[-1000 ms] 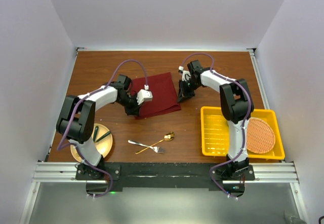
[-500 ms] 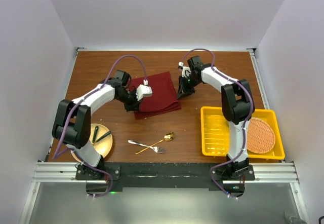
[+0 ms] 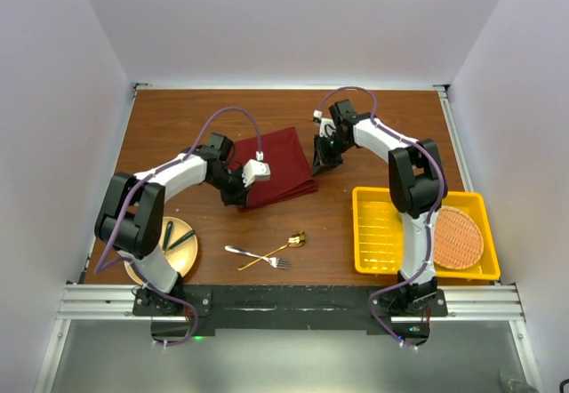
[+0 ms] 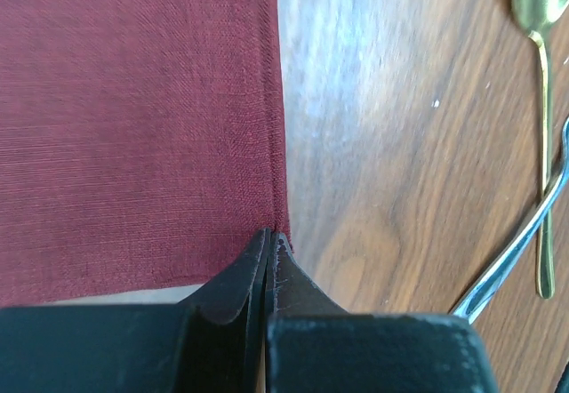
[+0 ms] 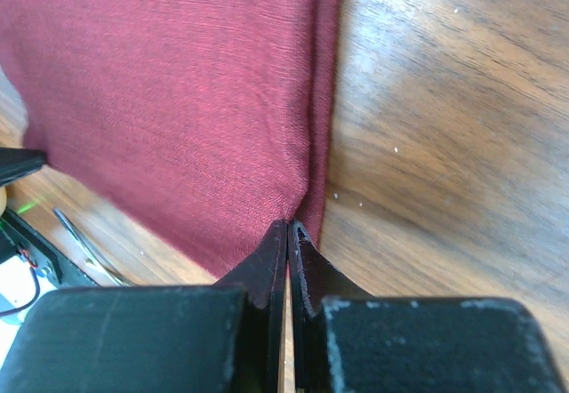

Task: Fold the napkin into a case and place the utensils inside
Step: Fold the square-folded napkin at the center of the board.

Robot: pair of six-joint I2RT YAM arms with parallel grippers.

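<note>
L claw (image 3: 236,196) clenched tight, tips nipping the near-left corner of the maroon napkin (image 3: 280,166). In its wrist view the hem runs straight into the shut tips. Cloth spreads flat ahead of this claw on the brown wood desk (image 3: 178,126). Off to the claw's right in that view, on bare wood, lie the gold spoon (image 3: 297,239) and silver fork (image 3: 240,252), crossed and loose, nearer the arm bases than the claw.

R claw (image 3: 318,164) also clenched, gripping the napkin's right-hand edge, w/ fabric puckering into its tips. Napkin sits btwn the two claws and looks doubled at the R edge. It is not yet a narrow strip.

From R claw back toward the bases: yellow tray (image 3: 378,224) w/ round orange mat (image 3: 458,236). Behind L claw, by its base: gold plate (image 3: 187,255) w/ green-handled cutlery.

Vs 1 s ago: R claw has edged slightly away from the bases. L arm swung outward, then drew partway back. Both grips unchanged; spoon & fork unmoved.
</note>
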